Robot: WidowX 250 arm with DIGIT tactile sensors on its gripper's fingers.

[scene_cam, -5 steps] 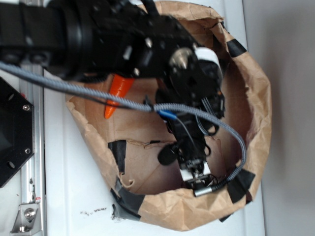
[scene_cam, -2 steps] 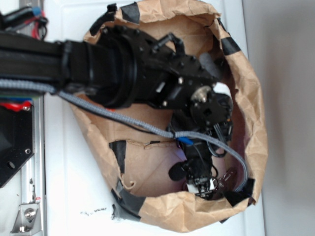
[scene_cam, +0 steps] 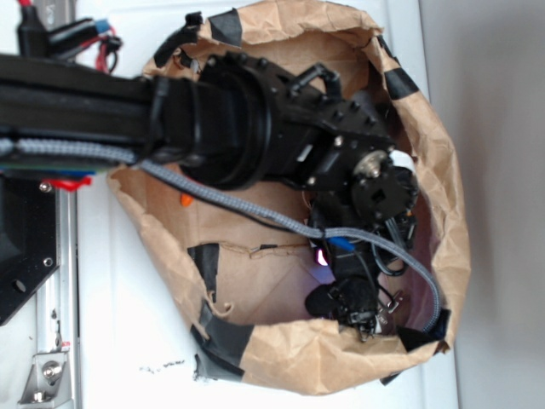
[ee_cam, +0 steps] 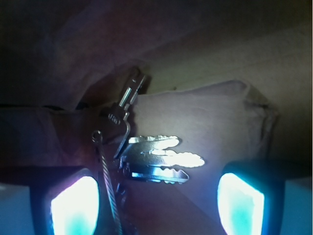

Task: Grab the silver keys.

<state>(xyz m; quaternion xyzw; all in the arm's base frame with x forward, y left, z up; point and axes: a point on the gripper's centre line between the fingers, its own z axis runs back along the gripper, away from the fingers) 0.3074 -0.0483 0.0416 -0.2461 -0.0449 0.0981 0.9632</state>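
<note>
The small bunch of shiny silver metal keys point(ee_cam: 159, 164) lies on the brown paper floor of the crumpled, tape-patched paper bag point(scene_cam: 443, 204), near its wall. I have them just ahead of my black gripper point(ee_cam: 156, 203), blades pointing across toward the right finger, slightly left of centre. Jaws stand apart, empty. Depth is hard to judge; the bag wall crowds close.

Ext. view: arm point(scene_cam: 255, 128) hides most of bag point(scene_cam: 426, 119) interior; silver keys point(scene_cam: 392, 301) barely visible. Wrist view: wire ring point(ee_cam: 110, 196) cut off at bottom edge.
</note>
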